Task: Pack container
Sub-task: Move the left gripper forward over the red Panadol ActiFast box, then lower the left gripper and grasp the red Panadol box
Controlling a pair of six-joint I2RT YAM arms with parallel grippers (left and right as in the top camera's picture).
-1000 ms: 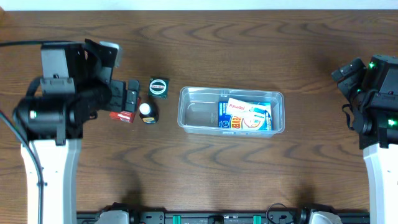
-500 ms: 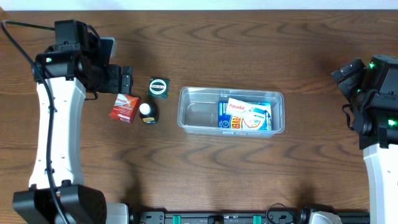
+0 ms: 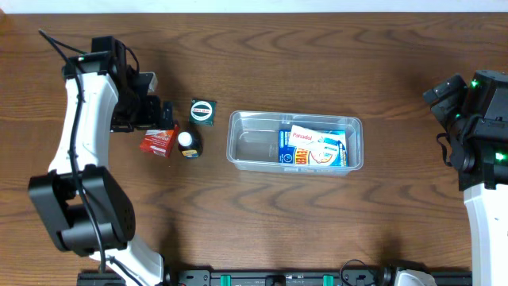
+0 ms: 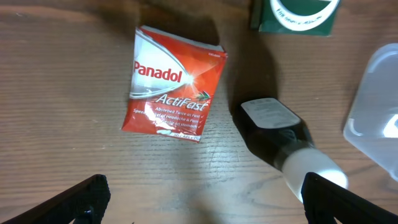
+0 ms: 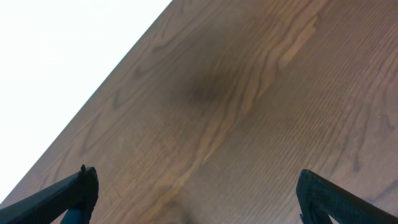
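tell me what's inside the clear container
In the overhead view, the container holds in its right half a white and red Panadol pack lying on a blue box; the left half is bare. Anything beneath those two is covered.

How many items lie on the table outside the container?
3, all left of the container: a red Panadol box, a dark bottle beside it, a green box farther back. The left arm may hide more.

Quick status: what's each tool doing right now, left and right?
Left tool: open, holding nothing, near the red Panadol box.
Right tool: open, holding nothing, over the table.
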